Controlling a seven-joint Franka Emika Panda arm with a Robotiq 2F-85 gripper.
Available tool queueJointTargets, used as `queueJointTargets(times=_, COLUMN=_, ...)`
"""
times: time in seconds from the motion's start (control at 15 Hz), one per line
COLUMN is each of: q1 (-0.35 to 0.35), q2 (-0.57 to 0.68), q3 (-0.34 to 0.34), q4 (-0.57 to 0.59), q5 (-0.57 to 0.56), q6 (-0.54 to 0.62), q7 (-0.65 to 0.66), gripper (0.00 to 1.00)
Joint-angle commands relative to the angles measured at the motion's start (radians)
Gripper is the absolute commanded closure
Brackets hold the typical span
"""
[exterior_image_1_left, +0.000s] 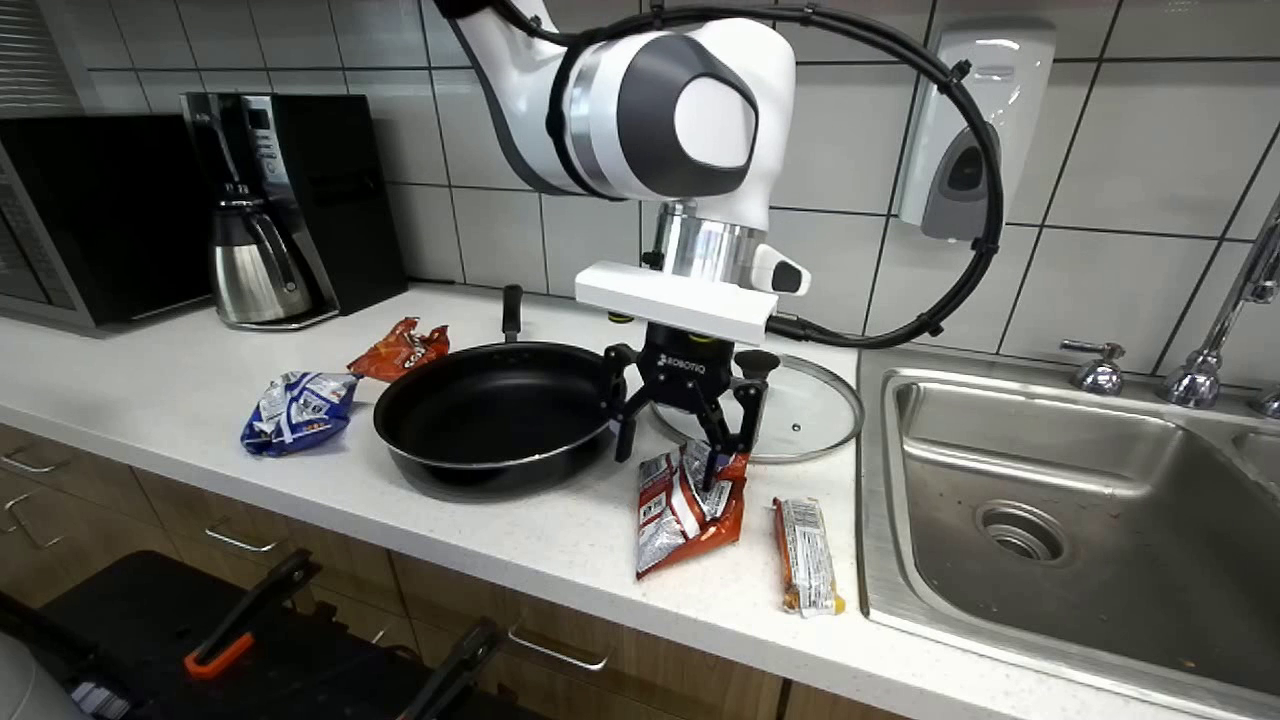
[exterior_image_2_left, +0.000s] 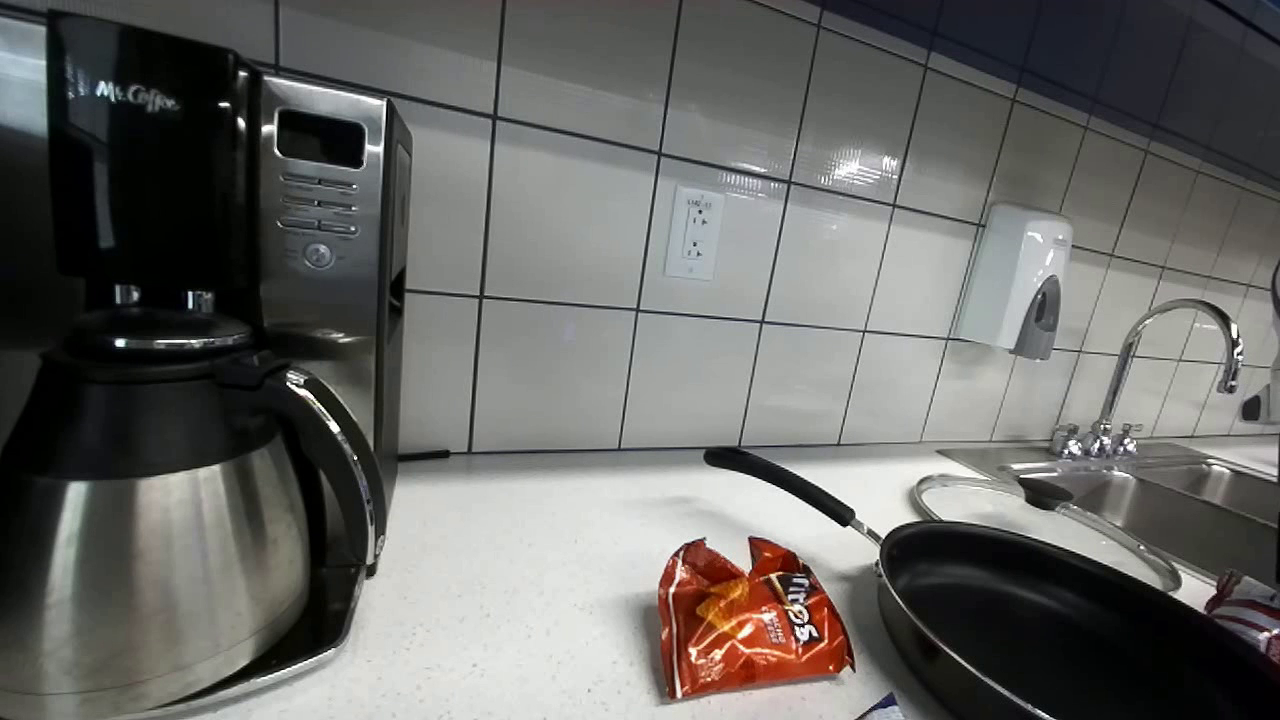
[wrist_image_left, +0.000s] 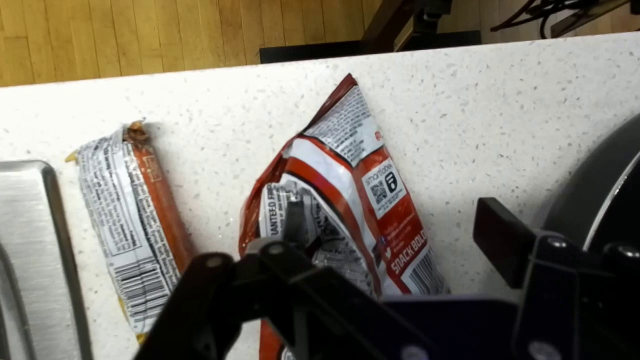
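Observation:
My gripper (exterior_image_1_left: 670, 458) points down over the counter with its jaws apart, as the wrist view also shows. Below it lies a crumpled red and silver snack bag (exterior_image_1_left: 690, 505), its printed back facing up (wrist_image_left: 345, 200). One finger overlaps the creased side of this bag; whether it presses on the bag I cannot tell. The opposite finger (wrist_image_left: 502, 242) stands past the bag's far side, near the black frying pan (exterior_image_1_left: 500, 410). Part of the bag is hidden behind the gripper in the wrist view. Beside it lies a bar wrapper (wrist_image_left: 135, 220), orange and white.
A glass lid (exterior_image_1_left: 800, 410) lies behind the bag, and a steel sink (exterior_image_1_left: 880, 500) borders the counter. Past the pan sit a blue bag (exterior_image_1_left: 300, 410) and an orange chip bag (exterior_image_2_left: 755, 630). A coffee maker (exterior_image_1_left: 300, 200) stands at the wall.

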Motion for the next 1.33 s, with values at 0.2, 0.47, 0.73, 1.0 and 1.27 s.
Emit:
queueJointTargets(times=0.2, q1=-0.004, q2=0.012, q3=-0.001, q4=0.011, q5=-0.016, q6=0.018, q7=0.018, gripper=0.67)
queueJointTargets(times=0.47, q1=-0.003, q2=0.011, q3=-0.004, q4=0.015, q5=-0.021, q6=0.019, q7=0.024, gripper=0.97)
queueJointTargets(times=0.73, q1=-0.004, q2=0.002, q3=-0.001, q4=0.017, q5=-0.012, q6=0.008, q7=0.013, gripper=1.00)
queueJointTargets(times=1.0, q1=0.001, q2=-0.053, q3=-0.001, q4=-0.003, q5=-0.023, q6=0.006, q7=0.016, gripper=1.00)
queueJointTargets(times=1.27, q1=0.014, q2=-0.120, q3=0.003, q4=-0.012, q5=-0.029, q6=0.002, q7=0.024, gripper=1.00)
